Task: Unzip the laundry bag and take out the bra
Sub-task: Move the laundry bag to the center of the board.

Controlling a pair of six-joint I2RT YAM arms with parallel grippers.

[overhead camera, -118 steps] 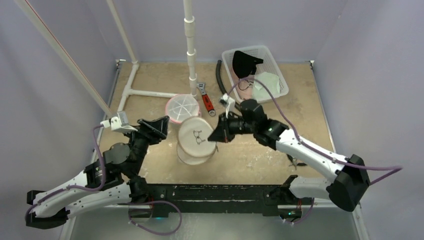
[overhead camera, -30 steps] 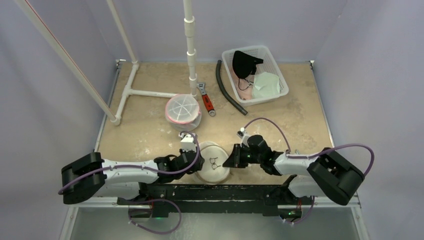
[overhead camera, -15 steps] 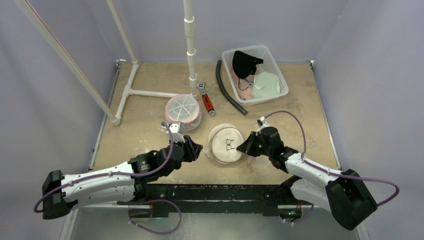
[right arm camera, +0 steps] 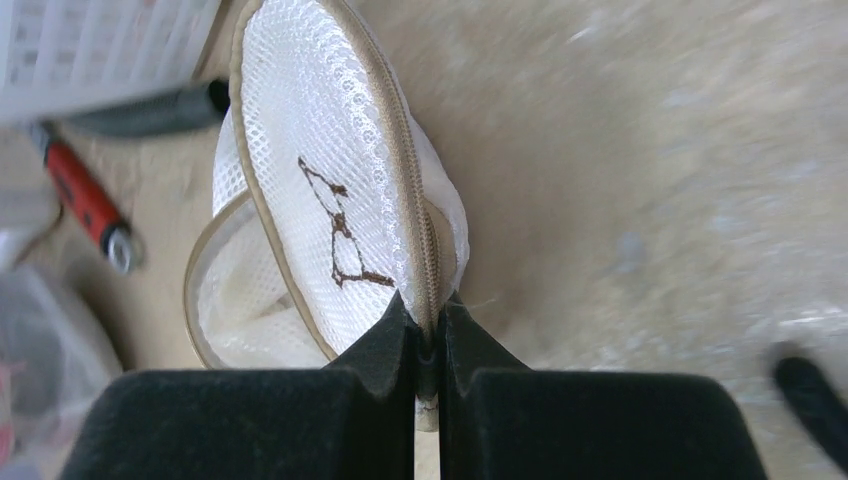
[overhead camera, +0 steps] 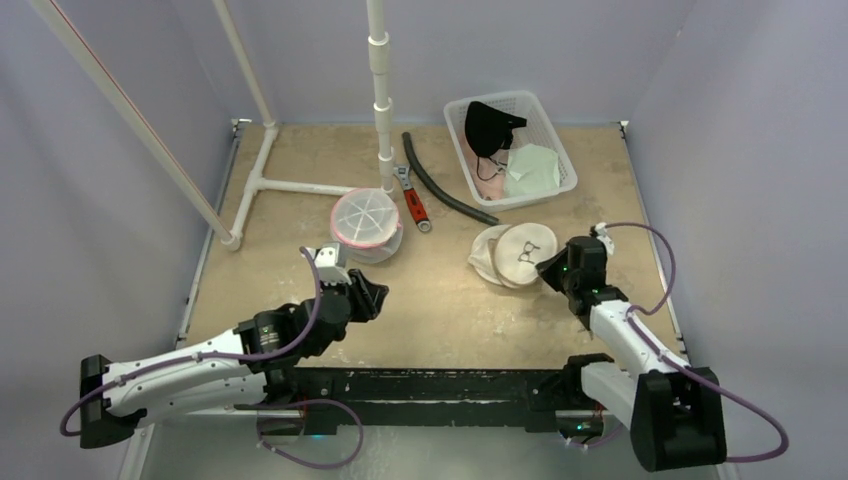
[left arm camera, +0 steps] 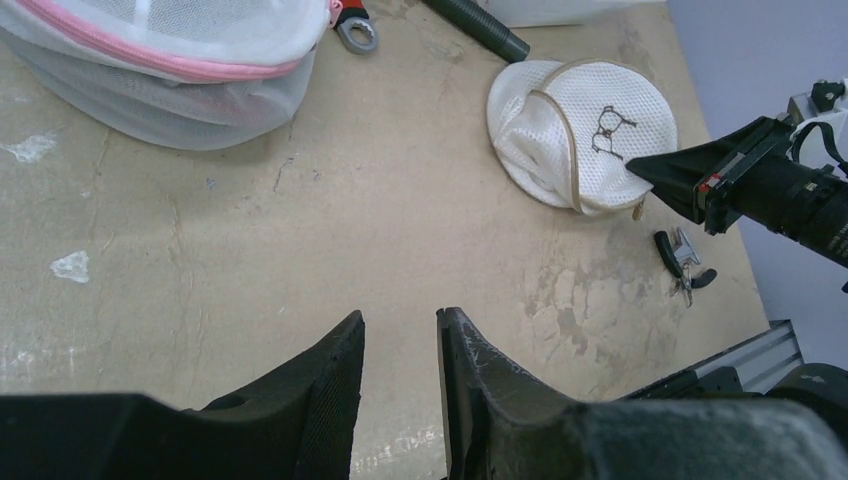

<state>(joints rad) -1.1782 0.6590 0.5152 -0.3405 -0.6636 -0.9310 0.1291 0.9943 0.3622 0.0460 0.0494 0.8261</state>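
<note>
The laundry bag (overhead camera: 515, 254), a round white mesh pouch with a tan zipper and a brown drawing of glasses, stands tilted on edge at the table's right, just in front of the basket. My right gripper (overhead camera: 548, 268) is shut on the zipper pull at the laundry bag's (right arm camera: 330, 170) lower rim; the right gripper (right arm camera: 428, 322) has the metal pull showing between its pads. The bra is hidden. My left gripper (overhead camera: 372, 295) hovers low over bare table at front left, far from the laundry bag (left arm camera: 585, 130). The left gripper (left arm camera: 400, 328) is open with a narrow gap holding nothing.
A pink-trimmed mesh bag (overhead camera: 365, 220) sits left of centre, with a red-handled wrench (overhead camera: 413, 203) and a black hose (overhead camera: 445, 192) beside it. A white basket (overhead camera: 555, 140) holding dark and pale garments is at the back right. Small pliers (left arm camera: 683, 268) lie near the front right. White pipes (overhead camera: 380, 90) rise at the back.
My right gripper has dragged the laundry bag from the front centre to the right and back. The left arm has pulled away to the left, its jaws narrower. The hose has shifted.
</note>
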